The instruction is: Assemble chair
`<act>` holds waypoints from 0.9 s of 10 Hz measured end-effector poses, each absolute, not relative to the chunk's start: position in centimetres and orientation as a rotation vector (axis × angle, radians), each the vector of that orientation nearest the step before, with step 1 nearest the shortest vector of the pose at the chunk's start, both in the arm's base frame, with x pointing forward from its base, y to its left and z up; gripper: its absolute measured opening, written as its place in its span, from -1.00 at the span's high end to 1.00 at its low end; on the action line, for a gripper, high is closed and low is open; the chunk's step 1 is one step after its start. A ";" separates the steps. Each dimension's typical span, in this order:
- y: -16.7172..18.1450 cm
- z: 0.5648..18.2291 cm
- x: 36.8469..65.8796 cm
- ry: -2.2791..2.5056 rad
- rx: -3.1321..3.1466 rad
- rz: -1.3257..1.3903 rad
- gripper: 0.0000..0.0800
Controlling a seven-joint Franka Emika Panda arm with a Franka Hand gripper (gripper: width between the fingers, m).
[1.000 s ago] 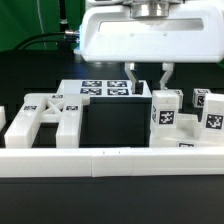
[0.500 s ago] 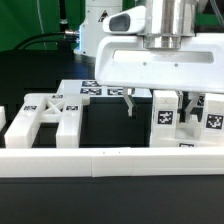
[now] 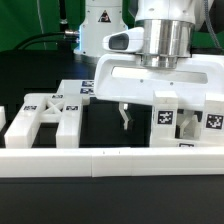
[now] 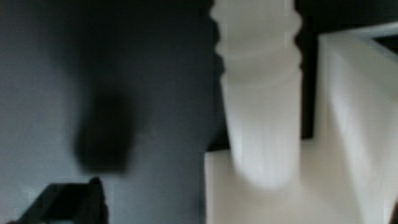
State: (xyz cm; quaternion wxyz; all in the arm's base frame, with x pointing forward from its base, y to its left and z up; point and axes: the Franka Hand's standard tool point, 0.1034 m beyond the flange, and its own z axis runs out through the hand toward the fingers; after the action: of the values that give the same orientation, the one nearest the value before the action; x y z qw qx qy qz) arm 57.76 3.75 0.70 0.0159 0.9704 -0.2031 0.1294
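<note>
The chair lies in loose glossy white parts with black-and-white tags. An X-braced frame (image 3: 45,115) lies at the exterior view's left. Two short square posts (image 3: 165,116) (image 3: 212,120) stand at the right. My gripper (image 3: 153,120) hangs low over the nearer post, open wide. One finger (image 3: 123,115) shows clear of the post on its left, and the other shows in the gap between the two posts. The wrist view is blurred. It shows a white post (image 4: 258,90), another white piece (image 4: 356,100) beside it, and one dark finger (image 4: 71,200) apart from both.
A long low white rail (image 3: 110,160) runs across the front. The marker board (image 3: 72,90) lies flat behind the frame. The arm's white base (image 3: 100,20) stands at the back, with black cables at the back left.
The gripper has come down and shifted a little toward the exterior view's right. Its fingers have spread wider and now stand either side of the nearer post.
</note>
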 end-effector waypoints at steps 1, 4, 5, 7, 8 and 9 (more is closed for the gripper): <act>3.6 0.7 57.8 -0.625 3.018 0.403 -0.31; 3.5 0.7 57.8 -0.624 3.017 0.402 0.51; 3.5 0.8 57.8 -0.613 3.019 0.404 0.51; 3.6 1.6 57.9 -0.571 3.032 0.399 0.87; 3.5 2.4 58.0 -0.536 3.043 0.392 0.92; 3.3 3.4 58.1 -0.504 3.055 0.379 0.92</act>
State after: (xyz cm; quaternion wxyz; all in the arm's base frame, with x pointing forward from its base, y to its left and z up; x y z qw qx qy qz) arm 58.08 3.34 3.38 0.0113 0.9793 -0.1614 0.1215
